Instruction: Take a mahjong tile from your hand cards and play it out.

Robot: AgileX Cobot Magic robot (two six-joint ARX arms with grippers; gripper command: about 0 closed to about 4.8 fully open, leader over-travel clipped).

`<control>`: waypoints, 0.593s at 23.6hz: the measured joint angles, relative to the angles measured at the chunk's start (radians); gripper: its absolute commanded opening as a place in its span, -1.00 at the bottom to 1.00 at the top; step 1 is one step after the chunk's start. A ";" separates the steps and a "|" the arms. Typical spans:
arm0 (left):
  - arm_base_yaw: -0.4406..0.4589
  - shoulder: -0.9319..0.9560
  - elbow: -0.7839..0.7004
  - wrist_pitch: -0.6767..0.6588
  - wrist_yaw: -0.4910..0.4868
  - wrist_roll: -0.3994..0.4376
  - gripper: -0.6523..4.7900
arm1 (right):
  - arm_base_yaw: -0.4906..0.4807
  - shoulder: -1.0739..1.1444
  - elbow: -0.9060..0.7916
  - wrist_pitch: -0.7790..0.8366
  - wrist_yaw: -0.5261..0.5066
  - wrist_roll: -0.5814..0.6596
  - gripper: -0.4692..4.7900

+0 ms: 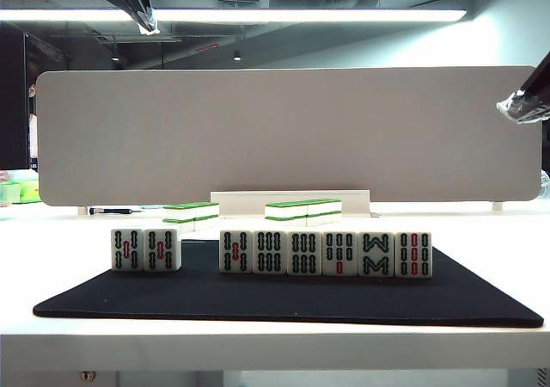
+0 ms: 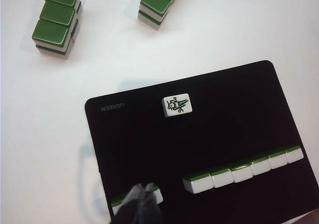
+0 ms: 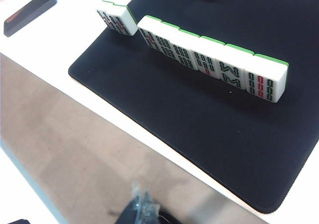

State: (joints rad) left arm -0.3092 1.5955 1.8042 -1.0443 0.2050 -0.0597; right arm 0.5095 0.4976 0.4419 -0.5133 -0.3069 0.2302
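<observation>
- Mahjong tile (image 2: 176,105) with the bird figure lies face up on the black mat (image 2: 249,99), near the mat's far edge, well apart from the hand cards (image 1: 325,253); judged: played out, only withdrawal left
- Hand cards stand upright in a row along the mat's near side, with a gap between a pair at one end and six beyond it
- Left pincer (image 2: 143,204) hangs above the pair at the gap, tips pressed together, pinching nothing
- Right pincer (image 3: 142,209) sits off the tabletop edge, away from the mat; shut, holding nothing
- To finish well: lift the left arm straight up and away, no sideways sweep, since the upright row below would topple easily
- Around: two stacks of green-backed tiles (image 2: 56,20) on the bare tabletop (image 2: 224,30) beyond the mat; nothing blocks a vertical exit
</observation>
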 measured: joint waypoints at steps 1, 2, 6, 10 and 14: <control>0.000 0.000 0.000 0.000 0.000 0.000 -0.78 | 0.000 0.000 0.000 0.000 0.000 0.000 -0.82; 0.000 0.000 0.000 0.000 0.000 0.000 -0.78 | 0.000 0.000 0.000 0.000 0.000 0.000 -0.82; 0.000 0.000 0.000 0.000 0.000 0.000 -0.78 | 0.000 0.000 0.000 0.000 0.000 0.000 -0.82; 0.000 0.001 0.000 0.037 -0.060 0.000 -0.78 | 0.000 0.000 0.000 0.000 0.000 0.000 -0.82; 0.000 -0.045 -0.002 0.111 -0.266 0.000 -0.78 | 0.000 0.000 0.000 0.000 0.000 0.000 -0.82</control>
State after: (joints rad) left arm -0.3088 1.5501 1.8023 -0.9337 -0.0612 -0.0601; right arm 0.5095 0.4976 0.4419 -0.5133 -0.3069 0.2306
